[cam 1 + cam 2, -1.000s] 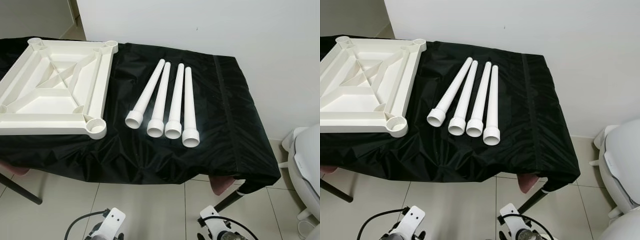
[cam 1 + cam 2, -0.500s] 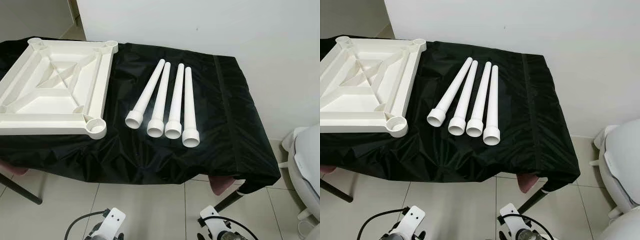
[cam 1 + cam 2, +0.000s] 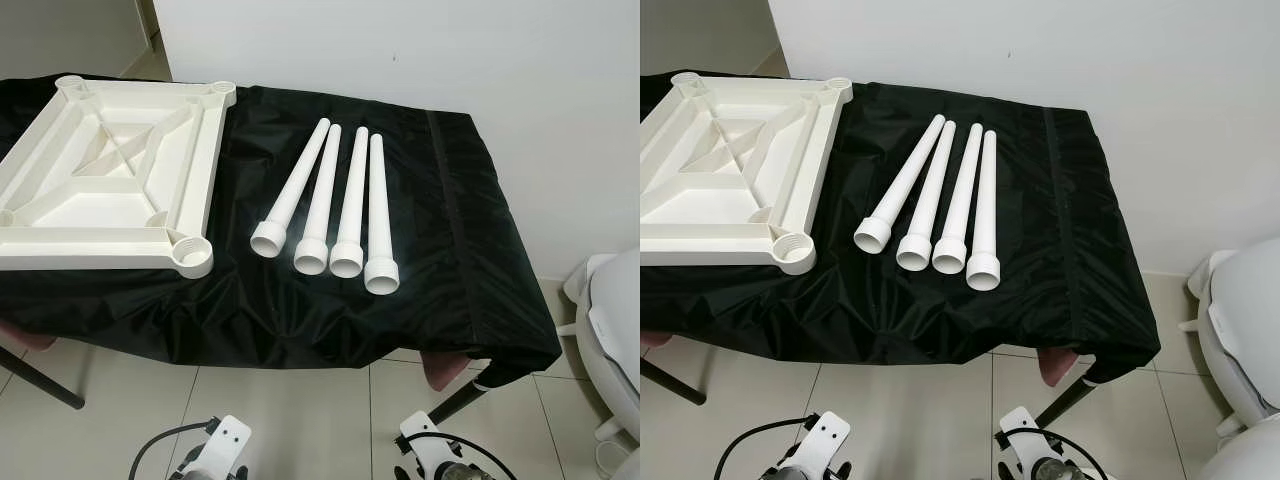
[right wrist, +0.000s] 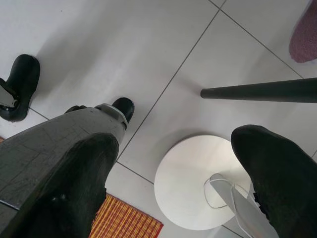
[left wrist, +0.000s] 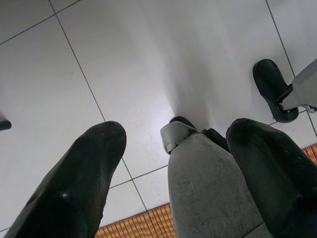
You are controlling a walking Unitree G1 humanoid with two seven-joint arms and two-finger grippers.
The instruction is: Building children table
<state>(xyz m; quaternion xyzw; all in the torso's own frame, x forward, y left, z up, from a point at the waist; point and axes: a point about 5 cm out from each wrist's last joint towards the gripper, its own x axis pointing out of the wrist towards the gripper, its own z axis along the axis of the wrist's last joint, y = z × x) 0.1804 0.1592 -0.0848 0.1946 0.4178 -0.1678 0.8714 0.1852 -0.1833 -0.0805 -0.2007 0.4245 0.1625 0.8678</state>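
An upside-down white plastic tabletop [image 3: 110, 180] with ribbed underside and round threaded corner sockets lies at the left of a table draped in black cloth [image 3: 450, 250]. Several white tapered legs [image 3: 335, 200] lie side by side at the middle of the cloth, wide threaded ends toward me. Both arms hang low below the table edge. My left gripper [image 5: 173, 163] is open over the floor tiles, nothing between its black fingers [image 5: 74, 183]. My right gripper [image 4: 173, 178] is open too, pointing down at the floor.
A white wall runs behind the table. A white chair [image 3: 610, 330] stands at the right. Black table legs [image 3: 40, 380] angle to the tiled floor. Under the right gripper are a round white base [image 4: 198, 178] and a black bar [image 4: 257, 90]. My own grey leg [image 5: 208, 193] shows between the left fingers.
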